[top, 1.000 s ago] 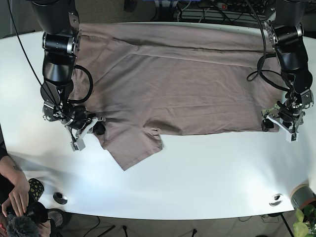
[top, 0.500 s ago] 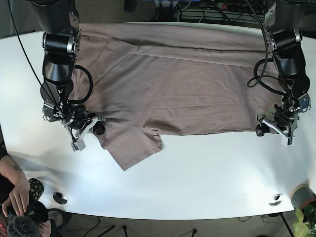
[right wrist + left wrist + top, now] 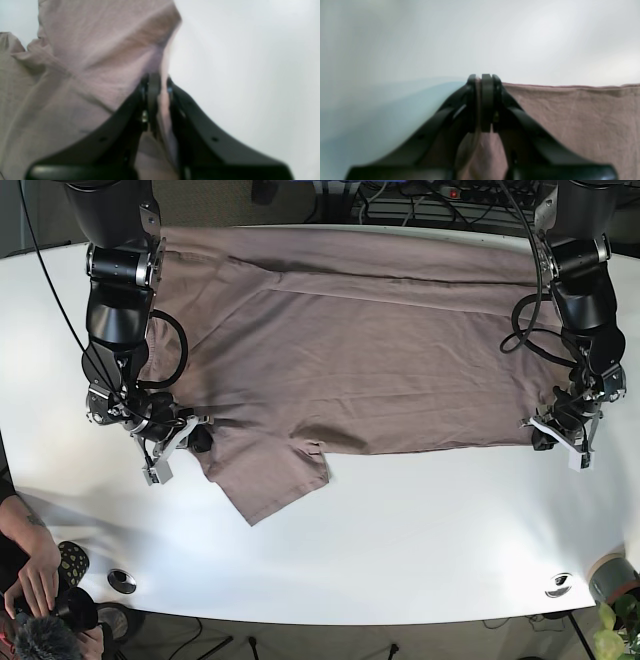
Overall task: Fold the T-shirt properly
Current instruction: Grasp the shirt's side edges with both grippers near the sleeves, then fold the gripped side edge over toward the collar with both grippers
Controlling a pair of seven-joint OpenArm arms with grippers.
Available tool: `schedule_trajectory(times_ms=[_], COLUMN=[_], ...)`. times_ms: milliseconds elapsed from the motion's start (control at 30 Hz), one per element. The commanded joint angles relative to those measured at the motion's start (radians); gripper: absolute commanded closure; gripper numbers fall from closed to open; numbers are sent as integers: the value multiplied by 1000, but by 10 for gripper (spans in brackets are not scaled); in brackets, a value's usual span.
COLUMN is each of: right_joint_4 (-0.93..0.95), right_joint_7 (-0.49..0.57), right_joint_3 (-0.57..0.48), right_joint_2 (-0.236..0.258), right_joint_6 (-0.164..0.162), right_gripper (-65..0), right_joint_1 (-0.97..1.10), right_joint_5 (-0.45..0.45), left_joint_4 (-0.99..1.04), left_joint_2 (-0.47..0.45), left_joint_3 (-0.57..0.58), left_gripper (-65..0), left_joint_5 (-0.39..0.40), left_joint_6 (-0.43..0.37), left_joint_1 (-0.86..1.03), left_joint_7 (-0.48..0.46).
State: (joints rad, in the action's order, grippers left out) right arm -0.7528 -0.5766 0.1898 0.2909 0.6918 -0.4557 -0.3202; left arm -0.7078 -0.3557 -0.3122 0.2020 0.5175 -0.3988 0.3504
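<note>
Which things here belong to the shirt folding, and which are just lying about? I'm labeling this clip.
Job:
T-shirt
left gripper, shut on the shirt's corner
right gripper, shut on the shirt's edge
table

Lying about:
cables
plant
person's hand

The right pincer (image 3: 157,86) is clamped on a fold of the mauve T-shirt (image 3: 82,67), with bare white desk (image 3: 250,75) to the right.

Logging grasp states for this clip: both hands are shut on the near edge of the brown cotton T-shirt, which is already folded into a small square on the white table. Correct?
Not quite. The brown cotton T-shirt lies spread wide across the white table, not folded small, as the base view shows. The left hand and right hand are indeed shut on its near edge.
</note>
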Motion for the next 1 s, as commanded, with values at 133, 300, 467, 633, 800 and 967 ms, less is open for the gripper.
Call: schedule_trajectory(times_ms=[133, 300, 467, 633, 800, 967], right_joint_4=[-176, -277, -343, -460, -548, -661], right_joint_7=[0, -56, -125, -170, -214, -242], right_joint_3=[4, 4, 24, 107, 109, 109], right_joint_2=[18, 20, 21, 21, 21, 21], right_joint_6=[6, 6, 6, 6, 6, 6], right_gripper=[0, 0, 0, 0, 0, 0], right_joint_1=[2, 15, 18, 67, 108, 179], right_joint_5=[-12, -3, -6, -3, -3, -3], left_joint_4=[-83, -128, -195, -333, -451, -602], left_joint_2=[-12, -10, -9, 14, 33, 43], left_joint_3=[-2, -2, -5, -103, -129, -129], left_gripper=[0, 0, 0, 0, 0, 0], left_joint_5=[-9, -9, -6, -6, -11, -9], left_joint_6=[10, 10, 10, 14, 59, 63], left_joint_1=[-15, -4, 7, 37, 44, 116], left_joint_7=[25, 25, 71, 183, 278, 338])
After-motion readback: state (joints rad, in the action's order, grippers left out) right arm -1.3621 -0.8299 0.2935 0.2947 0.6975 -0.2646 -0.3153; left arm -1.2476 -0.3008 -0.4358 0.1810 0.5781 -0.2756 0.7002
